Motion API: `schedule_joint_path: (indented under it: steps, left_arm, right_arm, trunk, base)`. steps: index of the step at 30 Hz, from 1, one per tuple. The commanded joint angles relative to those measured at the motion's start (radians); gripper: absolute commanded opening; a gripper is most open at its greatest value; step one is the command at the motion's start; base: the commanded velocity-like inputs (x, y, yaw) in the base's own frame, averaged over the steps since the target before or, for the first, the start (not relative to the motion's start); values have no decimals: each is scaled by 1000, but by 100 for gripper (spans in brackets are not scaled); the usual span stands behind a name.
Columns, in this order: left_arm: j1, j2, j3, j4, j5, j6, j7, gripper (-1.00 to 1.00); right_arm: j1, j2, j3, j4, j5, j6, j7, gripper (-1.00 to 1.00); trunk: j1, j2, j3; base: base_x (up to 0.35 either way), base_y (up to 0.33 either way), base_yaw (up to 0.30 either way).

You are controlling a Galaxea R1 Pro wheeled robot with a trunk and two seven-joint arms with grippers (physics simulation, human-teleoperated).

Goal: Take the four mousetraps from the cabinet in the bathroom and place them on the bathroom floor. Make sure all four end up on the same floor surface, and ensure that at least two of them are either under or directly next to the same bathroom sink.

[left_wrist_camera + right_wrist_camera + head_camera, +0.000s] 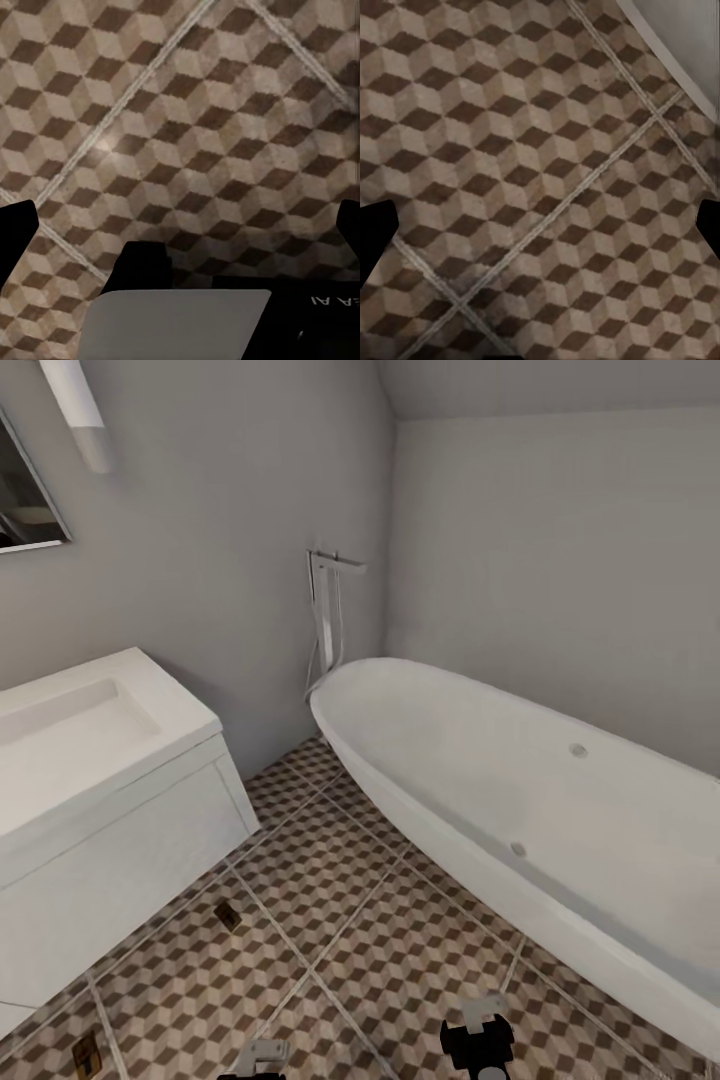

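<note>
Sink (70, 725) at left, bathtub (520, 800) at right; two mousetraps (228, 916) lie on the bathroom floor (340, 900) between (nearer the sink).

Bathroom: bathtub (520, 800), sink (70, 730)

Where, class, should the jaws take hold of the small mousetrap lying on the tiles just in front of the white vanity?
Grip the mousetrap across its two long edges, coming straight down from above. It lies flat on the bathroom floor, so no side offers a face to grasp. It is tiny, so probably close the jaws narrowly. The vanity beside it crowds sideways approaches.
</note>
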Motion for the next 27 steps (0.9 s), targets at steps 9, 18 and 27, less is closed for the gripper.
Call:
schedule_joint_path:
  steps: [9, 18, 27]
  left_arm:
    - [-1, 0, -9, -2, 8, -3, 5, 100]
    - [0, 0, -8, -2, 10, -3, 5, 100]
    - [0, 0, -7, -2, 10, -3, 5, 100]
  right_arm:
    - [-1, 0, 8, 1, -9, -4, -3, 100]
    - [-1, -16, 8, -2, -10, -24, -4, 100]
    - [-1, -22, 7, -1, -18, -70, -6, 100]
  trunk:
    - [0, 0, 12]
    - [0, 0, 25]
    - [0, 0, 38]
  base:
    - [0, 0, -183]
    - [0, 0, -173]
    - [0, 0, -136]
